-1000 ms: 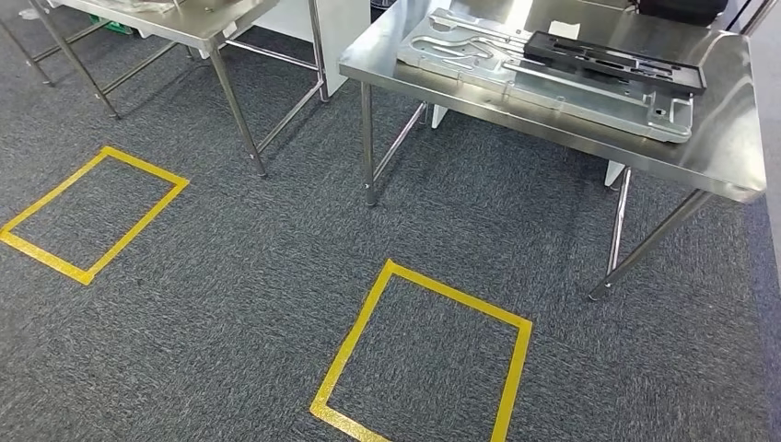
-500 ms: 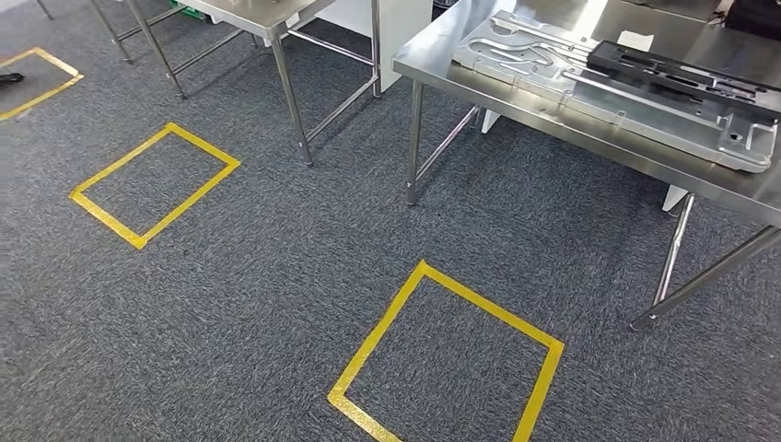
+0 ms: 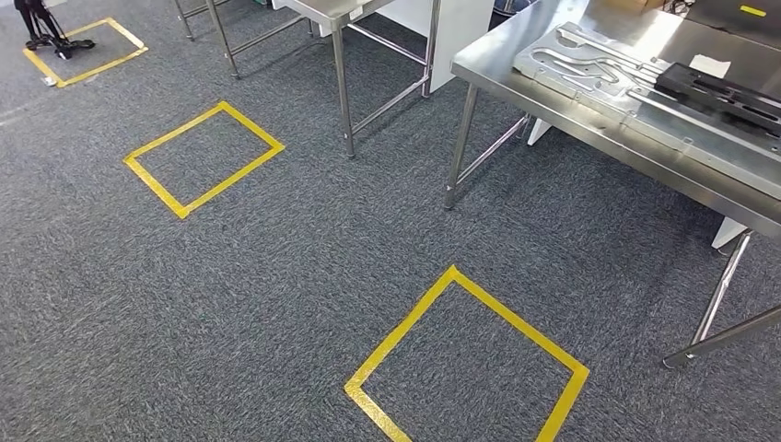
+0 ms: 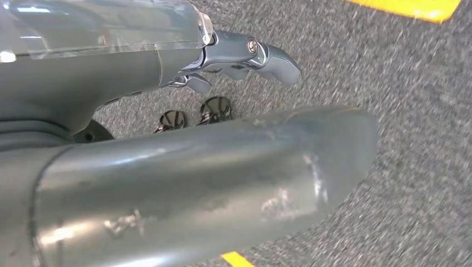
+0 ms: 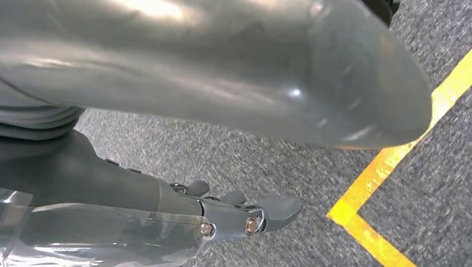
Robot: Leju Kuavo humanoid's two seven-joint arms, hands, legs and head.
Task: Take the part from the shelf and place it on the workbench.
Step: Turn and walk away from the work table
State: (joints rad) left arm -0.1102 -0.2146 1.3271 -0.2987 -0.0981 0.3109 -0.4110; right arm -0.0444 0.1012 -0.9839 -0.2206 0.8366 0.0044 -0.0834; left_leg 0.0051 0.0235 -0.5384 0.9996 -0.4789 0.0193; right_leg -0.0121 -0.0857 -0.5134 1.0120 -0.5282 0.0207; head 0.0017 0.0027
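A steel workbench [image 3: 589, 138] stands at the right of the head view. On it lie a large silver pressed-metal plate [image 3: 589, 60] and a long black part [image 3: 728, 92]. My left hand [image 4: 139, 72] hangs over grey carpet in the left wrist view, its fingers [image 4: 273, 55] stretched out with nothing in them. In the right wrist view my right hand [image 5: 111, 189] hangs beside a yellow floor line, its fingers [image 5: 267, 214] also extended and holding nothing.
Yellow tape squares mark the carpet: one near me [image 3: 465, 359], one further left [image 3: 203, 157], one at the far left [image 3: 83, 51] with a dark stand [image 3: 41, 28] on it. A second steel table [image 3: 345, 9] and a white cabinet [image 3: 460, 28] stand behind.
The camera has turned to the left: the tables and squares have slid to the right of the picture, and a third yellow square with a dark stand has come into view.
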